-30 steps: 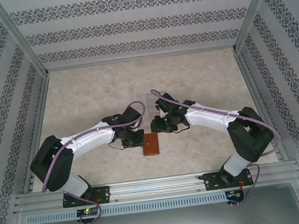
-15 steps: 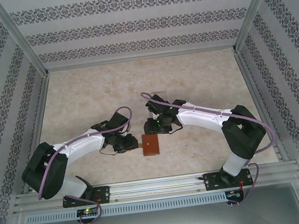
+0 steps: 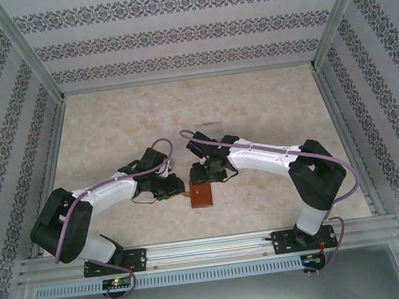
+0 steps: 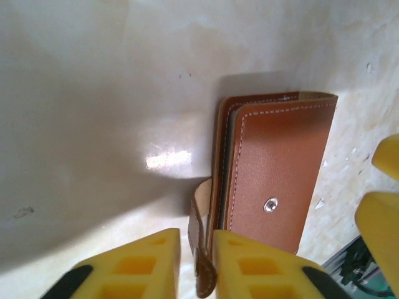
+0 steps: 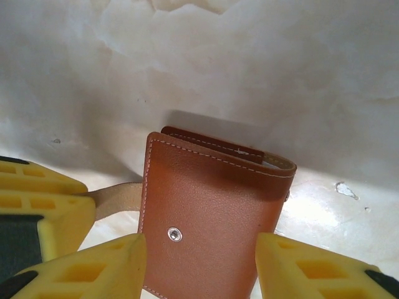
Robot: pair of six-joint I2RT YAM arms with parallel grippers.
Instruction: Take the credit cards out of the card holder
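Observation:
The reddish-brown card holder (image 3: pixel 202 195) lies folded shut on the table, snap stud up (image 5: pixel 174 233). Its strap tab (image 4: pixel 202 261) sticks out to the left. My left gripper (image 4: pixel 197 265) has that tab between its yellow fingers. The tab rests against one finger (image 4: pixel 262 268), with a sliver of gap on the other side. My right gripper (image 5: pixel 199 268) stands open over the holder's far end, one finger (image 5: pixel 93 265) on each side of the holder (image 5: pixel 212 212). The credit cards are hidden inside.
Pale marble-patterned table top (image 3: pixel 110 123) inside a walled booth with aluminium posts. A faint clear object (image 3: pixel 207 125) stands just behind the right arm. Both arms crowd the middle near edge. An aluminium rail (image 3: pixel 210 245) runs along the front.
My right gripper has moved left and nearer, down over the holder's far end. The left arm has folded lower and drawn back slightly, its gripper staying at the holder's left side.

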